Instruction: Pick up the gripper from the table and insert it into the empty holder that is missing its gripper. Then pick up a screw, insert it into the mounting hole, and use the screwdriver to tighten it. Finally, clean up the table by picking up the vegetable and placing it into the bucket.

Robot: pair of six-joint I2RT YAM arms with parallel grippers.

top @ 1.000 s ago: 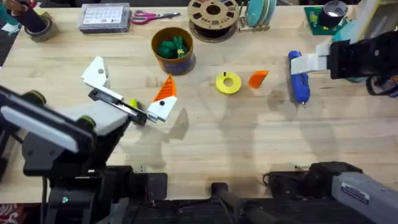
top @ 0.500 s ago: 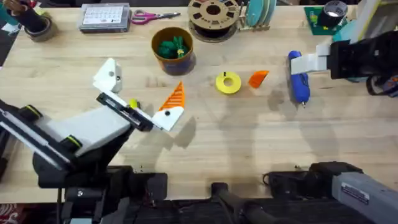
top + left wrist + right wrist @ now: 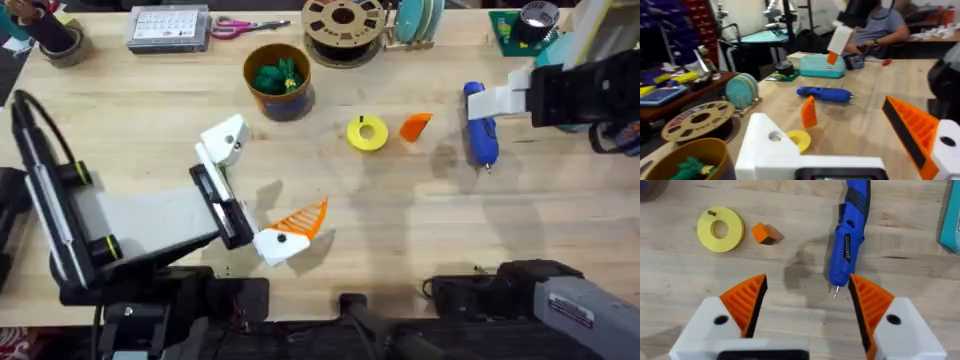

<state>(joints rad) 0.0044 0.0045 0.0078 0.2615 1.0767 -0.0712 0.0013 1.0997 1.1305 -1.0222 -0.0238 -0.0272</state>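
Vegetable (image 3: 277, 76) sits on the table under the left gripper; both pincers, left (image 3: 253, 192) and right (image 3: 807, 296), gape empty.

Left gripper (image 3: 258, 192): white angular finger mounts, black crossbar, one orange ribbed pad fitted. Right gripper (image 3: 807, 297): white mounts, dark screw holes, both orange pads. Arm links grey/black.

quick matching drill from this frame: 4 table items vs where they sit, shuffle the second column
1. vegetable
2. screwdriver
3. gripper
4. scissors

a. on the table just beside the yellow ring
b. on the table under the left gripper
c. at the table's far edge, next to the calendar
d. lying under the right gripper, between its open fingers in the wrist view

Pairs: 1-b, 2-d, 3-a, 4-c
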